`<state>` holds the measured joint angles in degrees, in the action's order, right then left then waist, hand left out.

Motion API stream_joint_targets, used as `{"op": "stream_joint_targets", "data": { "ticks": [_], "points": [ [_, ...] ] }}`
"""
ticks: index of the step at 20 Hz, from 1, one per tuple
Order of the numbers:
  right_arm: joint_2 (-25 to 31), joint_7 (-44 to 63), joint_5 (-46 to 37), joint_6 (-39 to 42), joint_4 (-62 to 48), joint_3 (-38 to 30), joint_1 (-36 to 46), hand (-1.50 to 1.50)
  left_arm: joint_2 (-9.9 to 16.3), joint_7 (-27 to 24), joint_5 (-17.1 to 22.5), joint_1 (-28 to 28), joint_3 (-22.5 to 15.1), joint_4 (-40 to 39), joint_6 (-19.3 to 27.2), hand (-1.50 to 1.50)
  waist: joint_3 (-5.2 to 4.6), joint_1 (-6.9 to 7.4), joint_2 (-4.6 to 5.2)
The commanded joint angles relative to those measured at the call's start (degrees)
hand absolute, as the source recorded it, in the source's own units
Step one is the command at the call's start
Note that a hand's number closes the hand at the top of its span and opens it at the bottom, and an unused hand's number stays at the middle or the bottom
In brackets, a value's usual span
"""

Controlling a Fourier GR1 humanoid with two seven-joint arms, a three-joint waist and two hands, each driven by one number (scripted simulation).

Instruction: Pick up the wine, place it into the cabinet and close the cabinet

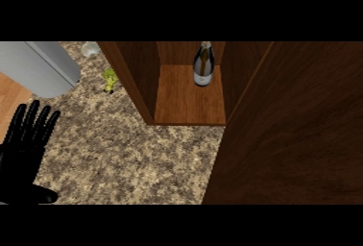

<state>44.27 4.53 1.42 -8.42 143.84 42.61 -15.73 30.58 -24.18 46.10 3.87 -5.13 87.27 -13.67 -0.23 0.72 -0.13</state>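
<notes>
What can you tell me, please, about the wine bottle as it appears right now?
The wine bottle stands upright on the wooden shelf inside the open cabinet, towards the back and right of the middle. It looks like dark glass with a slim neck, a pale cap and a light grey label round its body. Only the shelf touches its base; no hand is on it. The left hand rests open far off at the view's left edge.

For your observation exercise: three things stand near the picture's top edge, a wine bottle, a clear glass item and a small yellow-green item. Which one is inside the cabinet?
The wine bottle: it stands upright on the cabinet's wooden shelf. The clear glass item and small yellow-green item sit outside on the speckled counter.
</notes>
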Motion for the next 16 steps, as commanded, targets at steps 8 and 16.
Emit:
{"op": "stream_joint_targets", "data": {
  "ticks": [8, 16],
  "points": [
    [-13.57, 9.28, 4.23, -0.76, 3.06, 4.89, 11.37, 1.5, 3.2, 3.27, 3.97, -1.43, 3.34, -0.97, -3.85, -1.5, -0.09, 1.92, 0.44],
    [-22.25, 17.78, 5.73, -1.25, -4.12, 2.33, 23.58, 1.5, 3.9, 3.73, 4.06, -3.17, 3.69, -3.03, -6.12, -1.5, -0.29, 3.62, 0.65]
  ]
}}
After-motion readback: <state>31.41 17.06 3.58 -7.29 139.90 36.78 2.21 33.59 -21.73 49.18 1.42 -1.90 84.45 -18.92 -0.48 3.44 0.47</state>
